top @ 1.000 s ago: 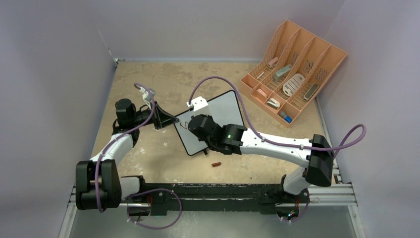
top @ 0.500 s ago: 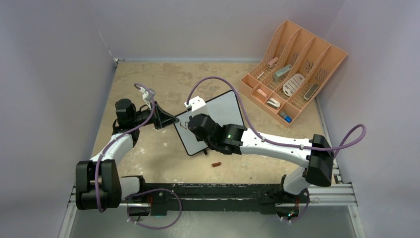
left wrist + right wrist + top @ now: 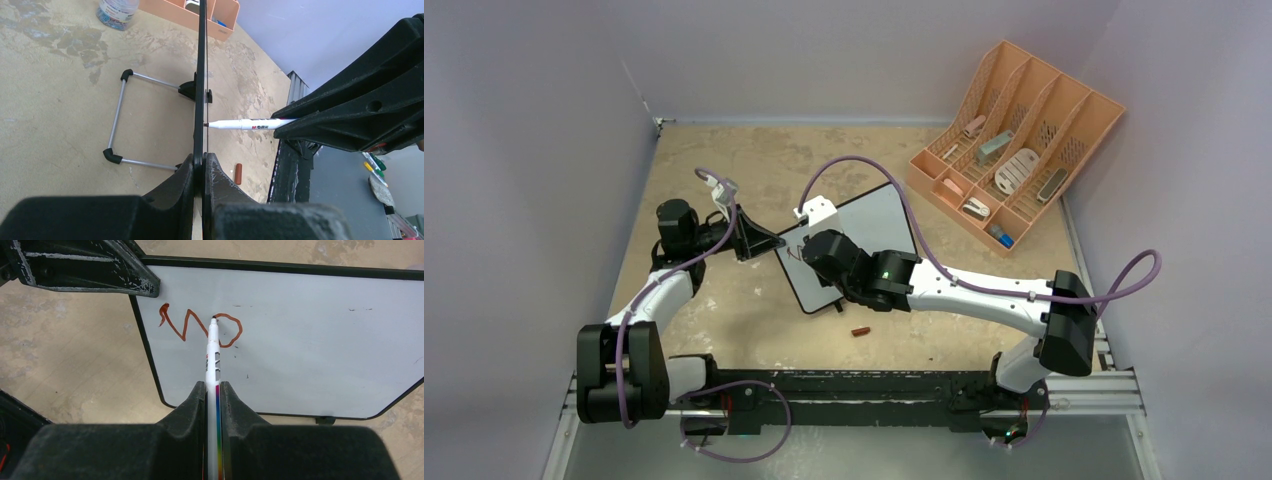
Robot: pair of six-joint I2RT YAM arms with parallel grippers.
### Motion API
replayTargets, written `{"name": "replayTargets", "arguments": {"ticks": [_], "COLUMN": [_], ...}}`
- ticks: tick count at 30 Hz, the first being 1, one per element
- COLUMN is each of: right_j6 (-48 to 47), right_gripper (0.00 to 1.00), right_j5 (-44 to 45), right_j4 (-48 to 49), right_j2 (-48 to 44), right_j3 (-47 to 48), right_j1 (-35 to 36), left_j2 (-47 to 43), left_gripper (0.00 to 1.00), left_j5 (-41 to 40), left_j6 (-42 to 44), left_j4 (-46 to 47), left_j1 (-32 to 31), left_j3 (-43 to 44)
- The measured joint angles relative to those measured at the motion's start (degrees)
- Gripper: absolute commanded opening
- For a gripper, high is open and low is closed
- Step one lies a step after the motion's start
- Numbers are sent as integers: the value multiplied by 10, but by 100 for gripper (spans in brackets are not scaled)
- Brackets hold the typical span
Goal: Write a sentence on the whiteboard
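Mottled tan tabletop (image 3: 724, 160) fills the enclosure between pale lilac walls. Toward the left, the left gripper (image 3: 202, 161) is clamped on the left edge of the whiteboard (image 3: 310, 340), its fingers pinched tight against the thin black frame with no gap between them and it. The board stands near the middle of the table, tilted up on a wire stand (image 3: 116, 120) behind it. The left wrist camera sees it only edge-on, so its face is hidden there. From above, the right arm's wrist covers the board's left part, and the writing is barely visible. The right wrist camera shows it plainly: red-brown strokes (image 3: 185, 327), a zigzag and then a loop, near the upper left corner; they spell no word that can be read. The right gripper (image 3: 214, 387) is closed on a white marker (image 3: 213, 355), whose tip touches the board at the top of the loop. A small red-brown cap (image 3: 861, 331) lies on the table just in front of the board. At the far right, a peach slotted organizer (image 3: 1084, 125) leans against the wall, its contents too small to name.
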Motion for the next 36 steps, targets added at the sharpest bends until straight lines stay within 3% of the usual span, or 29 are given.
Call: {"name": "replayTargets", "arguments": {"ticks": [36], "right_j6": [31], "right_gripper": [0], "right_j5": [-13], "right_j4": [-36], "right_j2": [0], "right_j3": [-17], "right_j1": [3], "left_j2": [-1], "left_gripper": [0], "left_j5": [-2], "left_j6": [4], "left_j4": [-3], "left_j1": [0], "left_j3": [0]}}
